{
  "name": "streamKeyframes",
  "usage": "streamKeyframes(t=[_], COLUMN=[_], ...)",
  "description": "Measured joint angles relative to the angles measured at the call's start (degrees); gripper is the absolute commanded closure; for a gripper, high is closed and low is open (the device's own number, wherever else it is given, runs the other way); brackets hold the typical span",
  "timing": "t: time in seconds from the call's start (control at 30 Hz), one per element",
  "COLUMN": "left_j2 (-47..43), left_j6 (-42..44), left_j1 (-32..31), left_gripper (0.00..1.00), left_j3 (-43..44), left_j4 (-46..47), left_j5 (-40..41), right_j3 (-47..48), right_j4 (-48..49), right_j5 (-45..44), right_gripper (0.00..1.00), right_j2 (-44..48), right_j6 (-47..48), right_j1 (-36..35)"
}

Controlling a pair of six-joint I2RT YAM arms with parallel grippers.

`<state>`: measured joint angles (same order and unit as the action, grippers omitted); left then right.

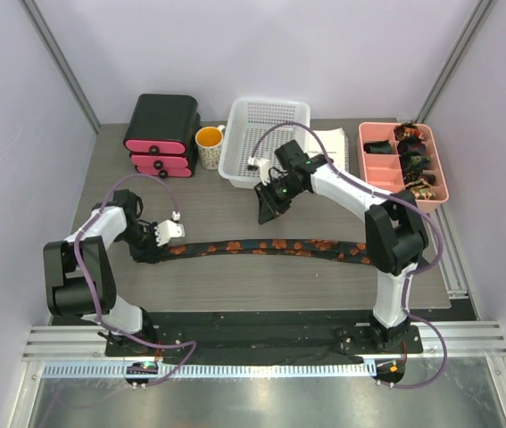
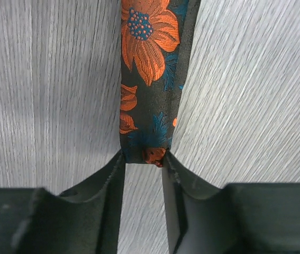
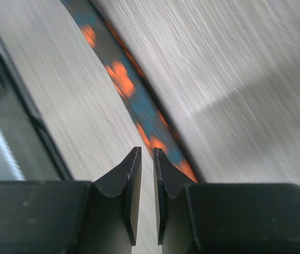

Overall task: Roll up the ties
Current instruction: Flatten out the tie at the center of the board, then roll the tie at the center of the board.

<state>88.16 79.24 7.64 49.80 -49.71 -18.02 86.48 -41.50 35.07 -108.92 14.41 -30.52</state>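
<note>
Across the tabletop's [image 1: 226,201] near half, you have one tie [image 1: 270,245] lying unrolled in a long strip, its left tip pinched by the left end effector [image 2: 144,159], while the right end effector [image 3: 147,156] hangs above it, fingers [image 3: 128,180] almost pressed together on nothing.

- Long narrow fabric necktie [image 1: 261,246]: black ground, large orange flowers with blue-dotted centres, teal leaves.
- Stacked plastic drawer box [image 1: 161,134]: black, with pink fronts.
- Small ceramic mug [image 1: 210,144]: white outside, yellow-orange inside.
- Perforated plastic basket [image 1: 235,144]: white.
- Compartmented plastic tray [image 1: 377,166]: salmon pink.
- Table [image 1: 217,287]: grey woodgrain.
</note>
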Motion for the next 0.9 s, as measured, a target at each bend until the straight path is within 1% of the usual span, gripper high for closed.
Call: streamKeyframes(t=[0.1, 0.2, 0.23, 0.3, 0.33, 0.4, 0.5, 0.6, 0.63, 0.7, 0.73, 0.83, 0.9], left_j2=[-1.7, -2.7, -2.8, -2.8, -2.8, -2.8, -2.8, -2.7, -2.7, -2.7, -2.7, -2.8, -3.3], left_j6=[-1.4, -2.1, -2.2, -2.3, -2.4, -2.5, -2.3, -2.4, -2.6, -2.9, -3.0, -3.7, -3.8], left_j1=[0.0, 0.0, 0.0, 0.0, 0.0, 0.0, 0.0, 0.0, 0.0, 0.0, 0.0, 0.0, 0.0], left_gripper=[0.66, 0.67, 0.60, 0.51, 0.43, 0.41, 0.41, 0.47, 0.51, 0.56, 0.60, 0.64, 0.64], left_j3=[-1.6, -1.7, -1.7, -1.7, -1.7, -1.9, -2.9, -3.7, -3.7, -3.7, -3.7, -3.7, -3.7], left_j4=[1.3, 1.7, 1.8, 2.2, 2.5, 2.9, 3.6, 4.0, 4.3, 4.8, 4.9, 5.1, 5.1], left_j5=[-1.1, -2.2, -2.3, -2.5, -2.5, -2.5, -2.5, -2.5, -2.6, -2.6, -2.6, -2.8, -3.1], right_j3=[0.7, 0.6, 0.6, 0.5, 0.5, 0.5, 0.5, 1.3, 1.6, 2.4, 2.4, 3.0, 4.2], right_j4=[4.9, 8.5, 9.4, 11.5, 12.4, 14.9, 18.9, 22.8, 23.6, 26.1, 26.5, 29.4, 31.3], right_j5=[3.5, 5.5, 5.8, 6.3, 6.4, 6.5, 6.6, 6.6, 6.6, 6.2, 6.1, 5.5, 5.1], right_gripper=[0.80, 0.80, 0.80, 0.80, 0.80, 0.81, 0.81, 0.83, 0.83, 0.84, 0.84, 0.85, 0.85], right_j2=[-3.5, -6.3, -6.8, -7.6, -7.9, -8.2, -9.1, -11.6, -12.5, -15.1, -15.4, -17.9, -19.7], right_j6=[-8.9, -15.6, -17.0, -20.4, -21.5, -24.6, -28.9, -33.2, -34.2, -37.2, -37.6, -41.7, -44.0], right_j1=[-1.5, -3.3, -3.7, -5.0, -5.6, -7.2, -9.3, -11.5, -12.2, -13.6, -14.1, -15.6, -16.3])
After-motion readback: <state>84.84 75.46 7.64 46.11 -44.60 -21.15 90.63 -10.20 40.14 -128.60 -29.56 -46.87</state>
